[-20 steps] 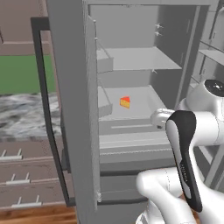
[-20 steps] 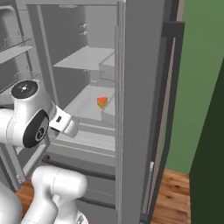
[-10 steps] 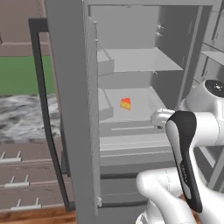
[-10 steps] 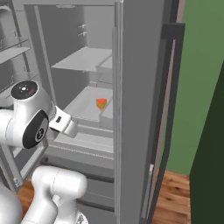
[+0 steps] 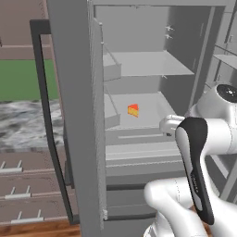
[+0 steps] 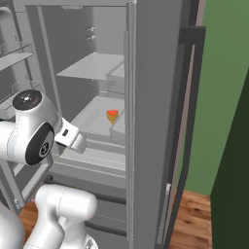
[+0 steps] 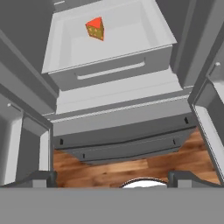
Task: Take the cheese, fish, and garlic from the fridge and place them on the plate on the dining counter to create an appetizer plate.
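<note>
While our tool (image 7: 111, 177) hangs wide and empty before the open fridge (image 5: 76, 115), we see the cheese (image 7: 95, 28) untouched on its shelf, so by our reckoning it remains to be carried.

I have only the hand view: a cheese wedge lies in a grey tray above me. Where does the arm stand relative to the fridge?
Observer: In the left base view the arm is outside the fridge, in front of its lower drawers, short of the cheese and to its right.
Operator: Is something above the tray?
Observer: Yes, a grey shelf spans the fridge one level over the cheese.
</note>
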Tool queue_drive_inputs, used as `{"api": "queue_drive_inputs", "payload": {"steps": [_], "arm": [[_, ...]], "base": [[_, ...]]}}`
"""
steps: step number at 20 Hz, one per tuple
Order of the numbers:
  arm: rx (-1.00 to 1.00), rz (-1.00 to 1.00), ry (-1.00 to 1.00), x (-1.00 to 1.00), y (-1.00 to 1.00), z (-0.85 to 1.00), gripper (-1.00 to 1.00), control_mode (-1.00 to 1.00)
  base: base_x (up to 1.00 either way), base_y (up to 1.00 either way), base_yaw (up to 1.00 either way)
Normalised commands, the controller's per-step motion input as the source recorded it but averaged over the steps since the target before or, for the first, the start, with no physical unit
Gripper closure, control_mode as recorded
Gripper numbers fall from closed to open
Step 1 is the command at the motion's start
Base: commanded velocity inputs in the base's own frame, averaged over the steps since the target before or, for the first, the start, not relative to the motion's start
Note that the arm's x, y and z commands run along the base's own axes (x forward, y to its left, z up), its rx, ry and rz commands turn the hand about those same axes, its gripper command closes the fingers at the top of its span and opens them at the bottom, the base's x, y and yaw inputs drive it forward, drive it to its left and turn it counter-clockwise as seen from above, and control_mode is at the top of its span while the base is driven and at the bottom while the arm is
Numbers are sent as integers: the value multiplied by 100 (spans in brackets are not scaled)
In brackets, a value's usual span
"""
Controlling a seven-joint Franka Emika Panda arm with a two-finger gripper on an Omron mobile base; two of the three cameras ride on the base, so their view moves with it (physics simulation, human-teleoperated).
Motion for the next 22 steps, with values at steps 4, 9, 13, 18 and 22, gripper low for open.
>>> {"api": "queue_drive_inputs", "payload": {"steps": [4, 9, 13, 18, 22], "arm": [[0, 1, 0, 15, 0, 0, -100, -100], [-2, 5, -14, 28, -1, -24, -100, -100], [0, 11, -5, 48, -14, -18, -100, -100], [0, 8, 1, 58, -9, -3, -100, -100], [-1, 0, 6, 74, 0, 0, -100, -100]], "base": [[0, 0, 0], [0, 0, 0], [0, 0, 0], [0, 0, 0], [0, 0, 0]]}}
